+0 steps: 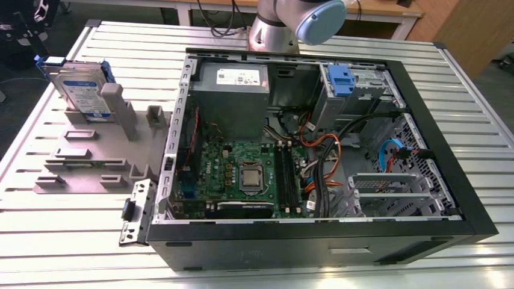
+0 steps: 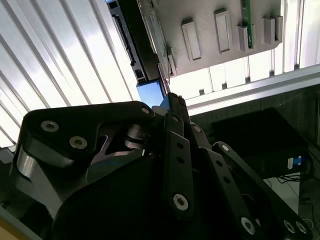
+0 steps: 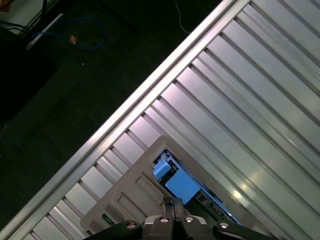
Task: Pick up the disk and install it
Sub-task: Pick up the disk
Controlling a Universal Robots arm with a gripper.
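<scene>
Black claw [image 3: 172, 202] looks pinched shut, holding nothing; disk [image 3: 182, 187] stands on edge just ahead of its tips.

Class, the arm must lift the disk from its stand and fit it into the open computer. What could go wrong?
The silver hard drive with blue rails stands upright in the grey slotted stand; an off-centre grip might tilt or jam it. The black gripper above it looks shut and could strike its top edge. Orange cables lie beside the blue-latched drive bay and might snag.
</scene>
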